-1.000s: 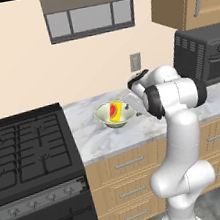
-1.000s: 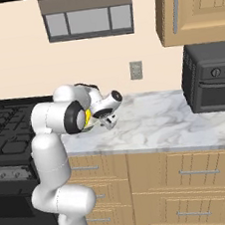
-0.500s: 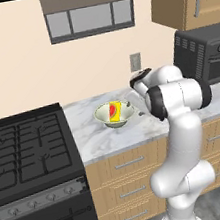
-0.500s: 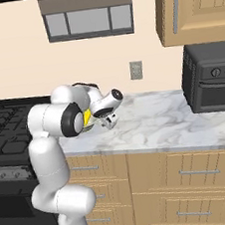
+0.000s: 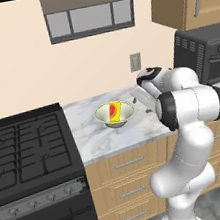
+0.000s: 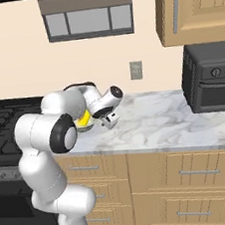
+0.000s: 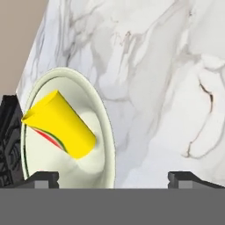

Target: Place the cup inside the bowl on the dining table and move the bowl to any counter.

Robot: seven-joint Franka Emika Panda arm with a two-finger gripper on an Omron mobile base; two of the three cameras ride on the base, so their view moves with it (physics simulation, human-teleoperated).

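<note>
— Bowl (image 5: 115,114), wide pale cream-green, where is it?
— On the white-grey marble counter (image 5: 135,128), small yellow cup (image 5: 114,109) lying inside. Gripper (image 7: 114,178) spread open, empty. Task looks finished.

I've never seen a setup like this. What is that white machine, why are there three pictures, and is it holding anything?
It is a white robot arm with a two-finger gripper, in a computer-rendered kitchen. Two pictures come from cameras behind the arm, to its left and right. The third looks along the gripper itself, so it appears tilted. On the counter, beside a black stove, stands a pale bowl with a yellow cup lying tilted inside. A dark oven sits farther along. The gripper is open beside the bowl and holds nothing.
</note>
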